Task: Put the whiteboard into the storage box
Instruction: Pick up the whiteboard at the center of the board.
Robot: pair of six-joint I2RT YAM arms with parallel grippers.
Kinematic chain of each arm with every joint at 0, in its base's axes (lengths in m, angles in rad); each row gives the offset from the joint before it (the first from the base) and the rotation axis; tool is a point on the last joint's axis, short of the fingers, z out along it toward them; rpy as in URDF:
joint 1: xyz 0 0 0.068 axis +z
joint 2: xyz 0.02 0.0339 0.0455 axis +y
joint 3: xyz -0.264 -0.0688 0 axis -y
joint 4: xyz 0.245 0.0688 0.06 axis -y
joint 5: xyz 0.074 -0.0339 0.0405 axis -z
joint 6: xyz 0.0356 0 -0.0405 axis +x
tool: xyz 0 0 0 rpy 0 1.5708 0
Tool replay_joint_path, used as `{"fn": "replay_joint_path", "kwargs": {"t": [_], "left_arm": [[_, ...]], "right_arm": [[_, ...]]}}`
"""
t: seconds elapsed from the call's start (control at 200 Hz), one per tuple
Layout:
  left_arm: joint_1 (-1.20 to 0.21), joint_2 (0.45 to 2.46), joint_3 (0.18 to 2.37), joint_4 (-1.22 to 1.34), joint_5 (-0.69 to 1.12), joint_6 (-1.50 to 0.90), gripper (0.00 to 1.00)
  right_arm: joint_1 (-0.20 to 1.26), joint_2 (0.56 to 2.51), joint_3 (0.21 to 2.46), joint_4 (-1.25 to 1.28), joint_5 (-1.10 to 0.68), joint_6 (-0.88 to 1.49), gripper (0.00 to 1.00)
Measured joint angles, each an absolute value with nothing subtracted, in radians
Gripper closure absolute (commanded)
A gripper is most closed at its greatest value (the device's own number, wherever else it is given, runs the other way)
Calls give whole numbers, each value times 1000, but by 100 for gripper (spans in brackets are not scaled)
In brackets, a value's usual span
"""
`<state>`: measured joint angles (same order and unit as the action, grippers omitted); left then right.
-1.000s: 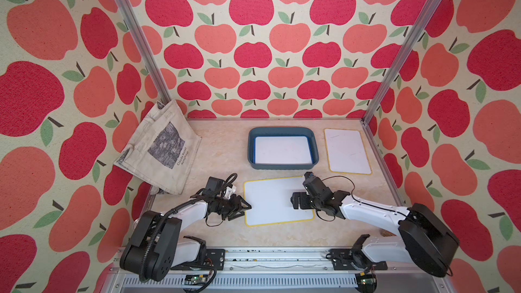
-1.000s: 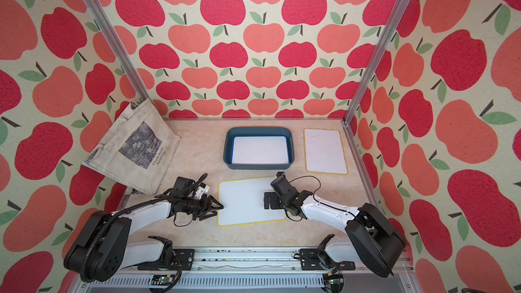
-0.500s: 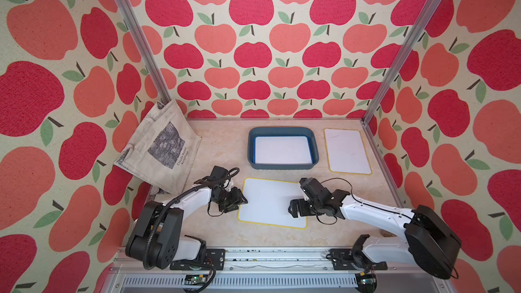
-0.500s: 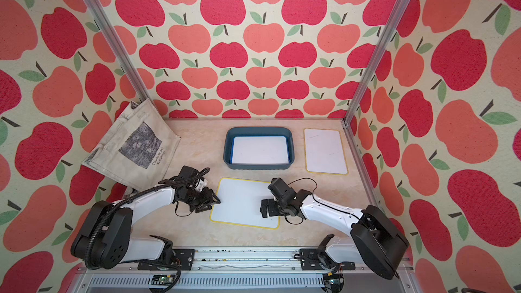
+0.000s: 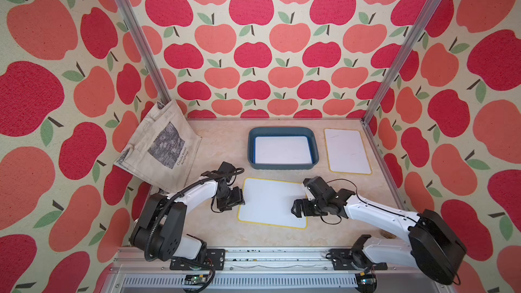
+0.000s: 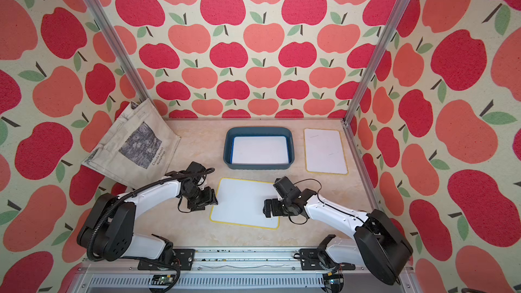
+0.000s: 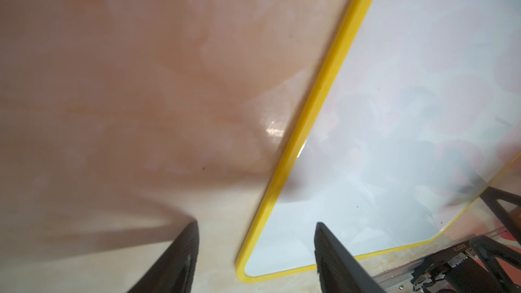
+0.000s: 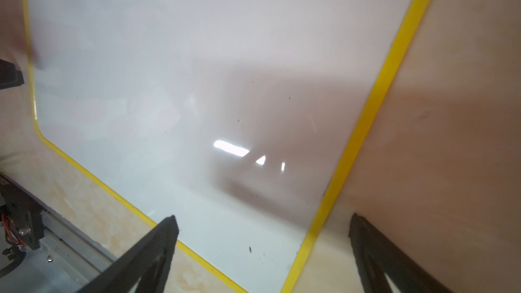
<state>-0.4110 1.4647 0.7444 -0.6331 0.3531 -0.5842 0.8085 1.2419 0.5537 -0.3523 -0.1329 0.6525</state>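
While flat on table (image 5: 222, 150): yellow-framed whiteboard (image 5: 270, 202), near storage box (image 5: 282, 166).
Left gripper (image 7: 256, 223), right gripper (image 8: 262, 216): jaws apart astride its edges, holding nothing.

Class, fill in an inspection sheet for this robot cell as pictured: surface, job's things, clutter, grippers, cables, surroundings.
Surface: beige marbled table.
Job's things: storage box holds a blue-framed whiteboard; front whiteboard lies flat before it; side whiteboard beside the box.
Clutter: tote bag against the wall.
Grippers: left gripper and right gripper, jaws open, straddle the front whiteboard's opposite edges.
Cables: black conduit along the left arm.
Surroundings: apple-print walls, aluminium posts.
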Motion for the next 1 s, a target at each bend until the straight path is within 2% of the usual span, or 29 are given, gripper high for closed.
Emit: {"fn": "replay_joint_path", "kwargs": {"t": [0.19,0.405,0.76,1.001], "left_arm": [[-501,1566,829,-642,365,-584,29],[-511,1596,847,-655,401,-577,28],[-456,1582,750,-490,739,-598,27],[-398,1539,627,-331,887,-658,28]], "right_arm": [[814,1240,528,-265,-154,684,1],[830,1240,515,-239,-96,715,1],[850,1240,485,-215,146,736,1],[857,1234,472,-199,198,747,1]]}}
